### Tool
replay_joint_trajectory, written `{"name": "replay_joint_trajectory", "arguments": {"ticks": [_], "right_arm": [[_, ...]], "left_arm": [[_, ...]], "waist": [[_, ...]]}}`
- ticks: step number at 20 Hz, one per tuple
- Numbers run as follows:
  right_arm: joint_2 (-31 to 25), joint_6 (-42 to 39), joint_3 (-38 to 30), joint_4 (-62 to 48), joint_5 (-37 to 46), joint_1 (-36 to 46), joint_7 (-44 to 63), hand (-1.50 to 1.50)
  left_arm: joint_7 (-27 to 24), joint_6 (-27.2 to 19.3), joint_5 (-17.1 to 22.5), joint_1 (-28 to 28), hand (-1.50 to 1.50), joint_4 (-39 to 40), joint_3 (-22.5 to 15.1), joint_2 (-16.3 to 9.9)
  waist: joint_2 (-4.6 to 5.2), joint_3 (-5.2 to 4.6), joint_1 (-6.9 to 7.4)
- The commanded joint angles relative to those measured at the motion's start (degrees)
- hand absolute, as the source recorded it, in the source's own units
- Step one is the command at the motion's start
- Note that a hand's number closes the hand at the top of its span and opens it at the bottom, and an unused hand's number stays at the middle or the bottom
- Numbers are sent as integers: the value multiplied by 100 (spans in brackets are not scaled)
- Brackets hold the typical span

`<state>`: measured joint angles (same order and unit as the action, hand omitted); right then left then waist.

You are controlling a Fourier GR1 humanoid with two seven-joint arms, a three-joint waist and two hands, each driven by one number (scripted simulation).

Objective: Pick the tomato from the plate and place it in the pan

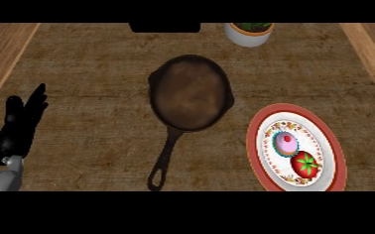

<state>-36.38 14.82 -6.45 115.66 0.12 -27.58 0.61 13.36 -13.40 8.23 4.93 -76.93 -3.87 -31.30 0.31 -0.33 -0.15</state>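
Observation:
A red tomato [306,164] with a green stem lies on the near part of a red-rimmed patterned plate [258,144] at the lower right. Just behind the tomato on the same plate sits a pink cupcake [286,142]. A dark cast-iron pan [191,92] rests in the middle of the counter, its handle [164,161] pointing toward me. My left hand [21,121] rests at the far left edge, fingers straight and pointing up, holding nothing. My right hand does not show.
A white pot with a green plant [249,32] stands at the back, right of centre. A dark object [164,27] lies at the back edge behind the pan. Wooden borders run along both sides of the counter.

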Motion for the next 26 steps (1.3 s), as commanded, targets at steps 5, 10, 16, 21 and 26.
{"name": "replay_joint_trajectory", "arguments": {"ticks": [5, 10, 16, 21, 26], "right_arm": [[-1619, -955, 432, 1026, 875, 285, 3041, -150], [-1993, -1634, 1135, 1007, 1021, 1256, 4644, -150], [-1152, -2064, 2615, 387, 1644, 2409, 5512, -150], [-526, -2444, 2588, -385, 2043, 2671, 5182, -150], [-94, -2618, 2874, -544, 2721, 2789, 5601, -150]], "left_arm": [[134, -109, -216, 354, 0, 106, -186, 218], [68, 81, -154, 530, 0, 275, -100, 231], [-375, 219, -259, 539, 0, 876, 73, 302], [136, 120, -365, 196, 0, 98, 142, 444], [-35, 183, -504, 253, 0, 277, 261, 608]], "waist": [[32, -4, 136], [32, 13, 244], [18, 25, 169], [-30, 35, 59], [-31, 33, 37]]}}
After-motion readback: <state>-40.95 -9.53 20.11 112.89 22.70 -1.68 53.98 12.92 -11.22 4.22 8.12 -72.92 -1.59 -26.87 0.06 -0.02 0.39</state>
